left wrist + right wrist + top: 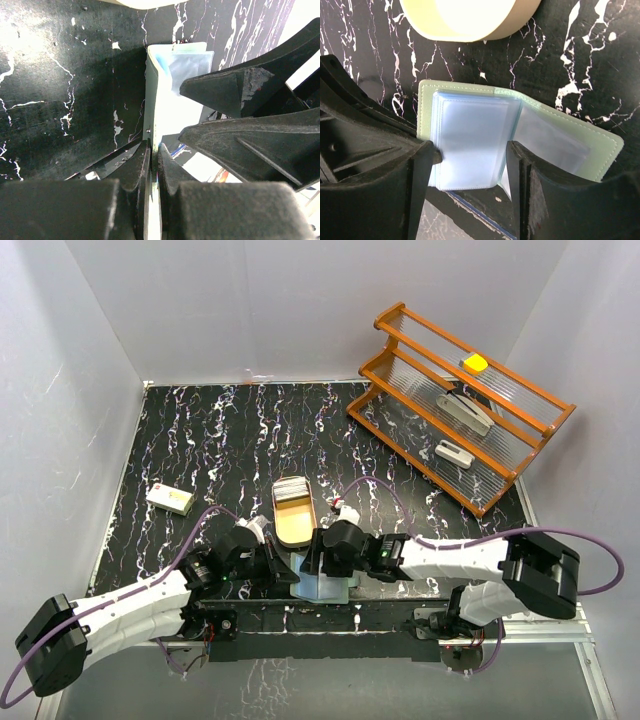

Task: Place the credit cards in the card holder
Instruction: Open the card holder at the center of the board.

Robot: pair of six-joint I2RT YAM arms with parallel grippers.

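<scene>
Starting from the desk [200, 440], you find the oval tray [296, 530] lying with its long axis pointing away from the arm bases. Just short of its near end the card holder [335, 588] lies open between both arms: your left tool [154, 165] is clamped on its cover edge, while your right tool [470, 155] stands apart, straddling the pockets. The credit cards [290, 487] sit stacked at the tray's far end, straight beyond the holder, so the free right arm looks best placed to fetch one.
</scene>
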